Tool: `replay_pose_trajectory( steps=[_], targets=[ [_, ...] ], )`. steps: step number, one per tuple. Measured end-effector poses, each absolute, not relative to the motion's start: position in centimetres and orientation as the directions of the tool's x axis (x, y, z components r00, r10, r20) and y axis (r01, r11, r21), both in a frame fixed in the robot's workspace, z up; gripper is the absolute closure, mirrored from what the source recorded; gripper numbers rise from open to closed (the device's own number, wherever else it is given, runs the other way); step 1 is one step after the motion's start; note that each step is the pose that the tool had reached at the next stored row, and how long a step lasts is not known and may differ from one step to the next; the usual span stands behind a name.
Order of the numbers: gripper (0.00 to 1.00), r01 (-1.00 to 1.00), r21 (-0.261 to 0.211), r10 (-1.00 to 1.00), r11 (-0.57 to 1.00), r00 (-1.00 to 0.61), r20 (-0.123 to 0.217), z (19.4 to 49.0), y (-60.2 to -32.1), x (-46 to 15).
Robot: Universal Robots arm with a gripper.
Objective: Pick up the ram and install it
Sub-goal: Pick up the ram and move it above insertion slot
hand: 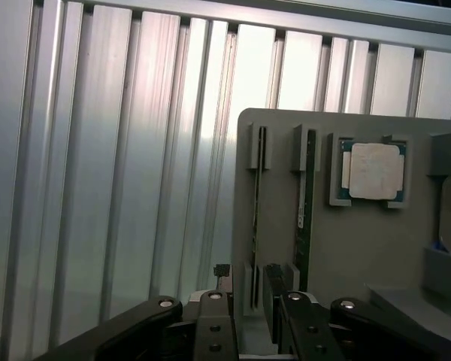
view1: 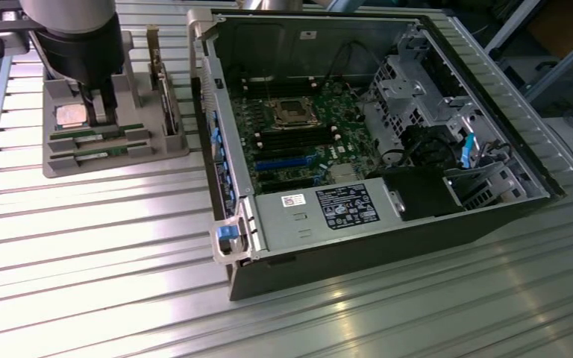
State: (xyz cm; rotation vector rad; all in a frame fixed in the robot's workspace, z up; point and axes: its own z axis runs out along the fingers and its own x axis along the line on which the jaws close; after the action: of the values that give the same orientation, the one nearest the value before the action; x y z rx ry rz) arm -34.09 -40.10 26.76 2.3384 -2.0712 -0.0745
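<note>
Gripper (view1: 102, 101) (hand: 246, 297) hangs over the gray holder (view1: 167, 145) (hand: 346, 248) at the exterior view's left, jaws only partly open, nothing in them. The ram (hand: 256, 195) (view1: 102, 153) stands on edge in a slot of the holder, uninstalled. It's the stick farther from the processor (hand: 371, 171) (view1: 71, 115); the second stick (hand: 304, 203) sits in the slot between them. In the wrist view the fingers (hand: 214, 320) look lined up either side of the ram near one end, not touching it as far as I can tell. Handling guess: light, thin, stiff board, but fragile, with chips on the faces and contacts along the buried edge. Best grip looks like a pinch across the two flat faces at the exposed top edge, near mid-length so it lifts level and doesn't twist in the slot clips. Smooth faces could slip, so it needs firm but gentle pressure. The open computer case (view1: 366, 261) with its motherboard (view1: 297, 134) is well apart at the exterior view's right.
</note>
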Motion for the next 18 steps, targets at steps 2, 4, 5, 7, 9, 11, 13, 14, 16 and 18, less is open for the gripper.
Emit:
replay_pose_trajectory(
  steps=[2, 4, 5, 7, 9, 11, 13, 14, 16, 18],
  targets=[
    [0.70, -0.992, 0.044, -0.992, -0.121, 0.120, -0.024, 26.7, -40.1, -34.1],
    [0.70, -0.992, 0.044, -0.992, -0.121, 0.120, -0.024, 26.6, -40.1, -34.2],
    [0.70, -0.992, 0.044, -0.992, -0.121, 0.120, -0.024, 26.5, -40.1, -34.3],
    [0.70, -0.992, 0.044, -0.992, -0.121, 0.120, -0.024, 26.3, -40.1, -34.6],
    [0.70, -0.992, 0.044, -0.992, -0.121, 0.120, -0.024, 26.1, -40.0, -34.8],
    [0.70, -0.992, 0.044, -0.992, -0.121, 0.120, -0.024, 25.9, -40.0, -34.8],
    [0.70, -0.992, 0.044, -0.992, -0.121, 0.120, -0.024, 25.7, -39.9, -35.0],
    [0.70, -0.992, 0.044, -0.992, -0.121, 0.120, -0.024, 25.6, -39.9, -35.1],
    [0.70, -0.992, 0.044, -0.992, -0.121, 0.120, -0.025, 25.4, -39.8, -35.2],
    [0.70, -0.992, 0.044, -0.992, -0.121, 0.120, -0.024, 25.3, -39.7, -35.3]
  ],
)
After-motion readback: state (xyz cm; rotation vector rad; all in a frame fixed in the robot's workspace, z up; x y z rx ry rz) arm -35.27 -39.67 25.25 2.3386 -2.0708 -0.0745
